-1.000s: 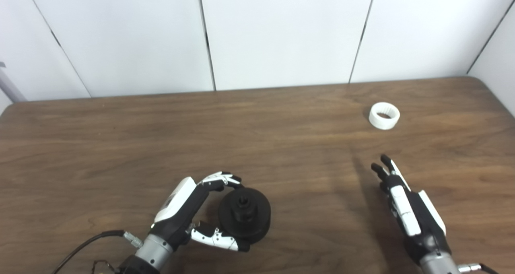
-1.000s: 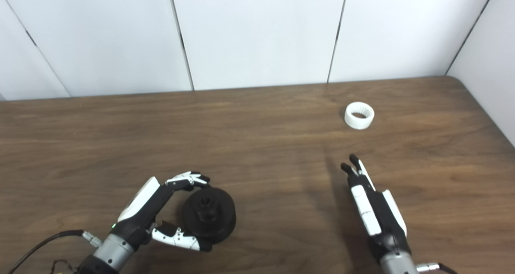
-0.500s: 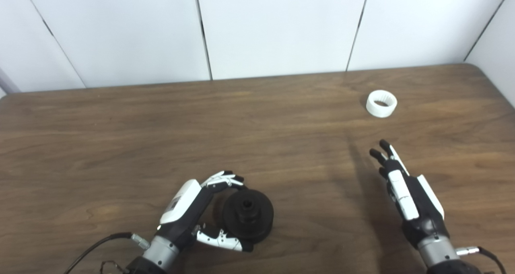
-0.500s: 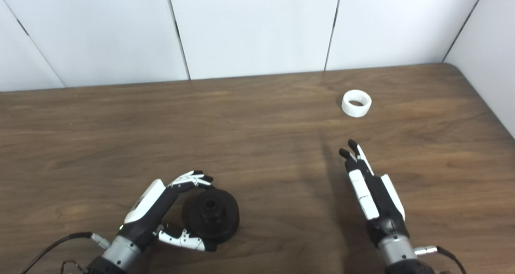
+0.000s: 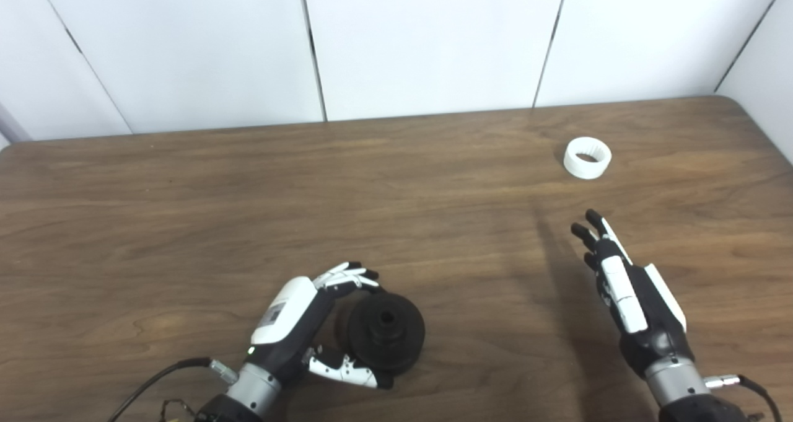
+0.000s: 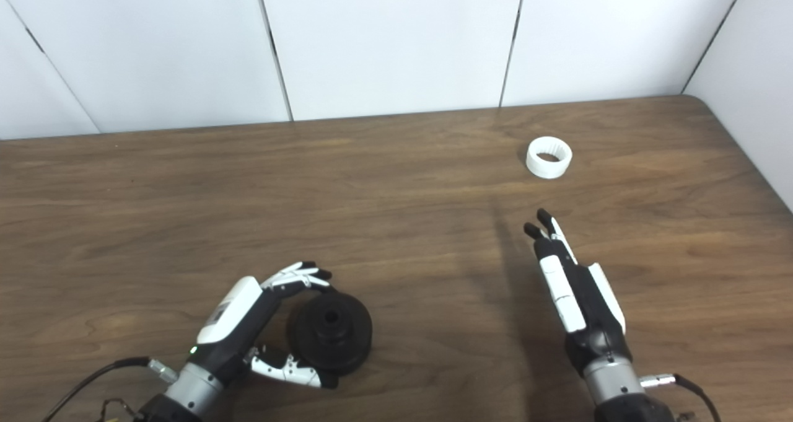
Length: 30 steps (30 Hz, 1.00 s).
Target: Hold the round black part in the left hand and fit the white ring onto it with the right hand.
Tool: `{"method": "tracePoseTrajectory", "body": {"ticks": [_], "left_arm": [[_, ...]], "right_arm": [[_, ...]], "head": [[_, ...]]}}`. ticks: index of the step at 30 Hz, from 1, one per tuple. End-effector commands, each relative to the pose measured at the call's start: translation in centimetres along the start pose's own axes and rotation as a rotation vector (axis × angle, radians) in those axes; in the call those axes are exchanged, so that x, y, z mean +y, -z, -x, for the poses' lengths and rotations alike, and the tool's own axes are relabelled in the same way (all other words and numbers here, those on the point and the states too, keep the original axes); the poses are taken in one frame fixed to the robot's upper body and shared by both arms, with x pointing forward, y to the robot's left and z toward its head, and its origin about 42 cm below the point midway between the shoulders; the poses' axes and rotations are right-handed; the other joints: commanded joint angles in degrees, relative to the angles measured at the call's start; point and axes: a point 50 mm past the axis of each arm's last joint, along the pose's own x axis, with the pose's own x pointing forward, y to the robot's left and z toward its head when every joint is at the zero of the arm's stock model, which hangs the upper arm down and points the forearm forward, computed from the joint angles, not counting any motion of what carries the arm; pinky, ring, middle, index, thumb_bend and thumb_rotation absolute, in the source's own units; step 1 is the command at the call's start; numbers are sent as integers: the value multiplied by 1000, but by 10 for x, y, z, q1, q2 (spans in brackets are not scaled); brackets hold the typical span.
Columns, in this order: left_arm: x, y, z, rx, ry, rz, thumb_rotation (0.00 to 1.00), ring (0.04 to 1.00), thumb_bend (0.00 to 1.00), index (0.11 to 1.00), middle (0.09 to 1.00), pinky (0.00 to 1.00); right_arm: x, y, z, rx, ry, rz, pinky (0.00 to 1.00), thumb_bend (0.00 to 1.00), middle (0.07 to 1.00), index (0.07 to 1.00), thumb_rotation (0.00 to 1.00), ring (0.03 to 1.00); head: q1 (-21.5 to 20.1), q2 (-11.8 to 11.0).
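- The black part [image 5: 386,333] is held above the table [image 5: 186,211] near the front edge, at about 6 o'clock, hub hole facing up.
- The left hand [image 5: 297,323] cups it from 9 o'clock: fingers [image 5: 347,277] curl over its far rim and the thumb [image 5: 344,370] lies along its near rim.
- The ring [image 5: 587,158] lies flat at 2 o'clock, well apart from both hands.
- The right hand [image 5: 629,292] is at 4 o'clock, fingers straight and spread, pointing toward the ring and holding nothing; its thumb is hidden.
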Motion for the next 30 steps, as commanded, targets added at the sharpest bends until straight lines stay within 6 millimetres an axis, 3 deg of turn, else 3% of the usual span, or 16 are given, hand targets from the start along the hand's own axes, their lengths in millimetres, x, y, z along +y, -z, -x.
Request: {"method": "tracePoseTrajectory", "body": {"ticks": [1, 5, 9, 20, 24, 30], "left_arm": [[-1, 7, -3, 48, 35, -22, 63, 929, 523, 486, 843, 927], [-1, 7, -3, 82, 58, -57, 63, 921, 523, 486, 837, 897], [-2, 7, -3, 104, 76, -64, 61, 933, 523, 486, 838, 965], [-3, 12, -3, 145, 81, -108, 59, 927, 524, 486, 831, 938], [-4, 13, -3, 157, 80, -107, 58, 936, 523, 486, 839, 969], [-5, 14, -1, 162, 80, -102, 59, 934, 524, 486, 841, 916]], "right_arm": [[0, -16, -5, -78, 14, -11, 1000, 650, 941, 990, 1000, 1000], [-1, -16, -5, -78, 16, -10, 1000, 651, 942, 989, 1000, 1000], [-1, -17, -5, -83, 12, -21, 1000, 640, 940, 990, 1000, 1000], [0, -15, -8, -85, 6, -25, 1000, 640, 947, 997, 1000, 1000], [1, -15, -8, -84, 4, -26, 1000, 640, 947, 997, 1000, 1000], [0, -22, -7, -116, 20, -38, 1000, 646, 934, 981, 1000, 997]], "head": [[0, 0], [1, 1], [2, 1], [4, -2], [-3, -4], [-20, -12]]}}
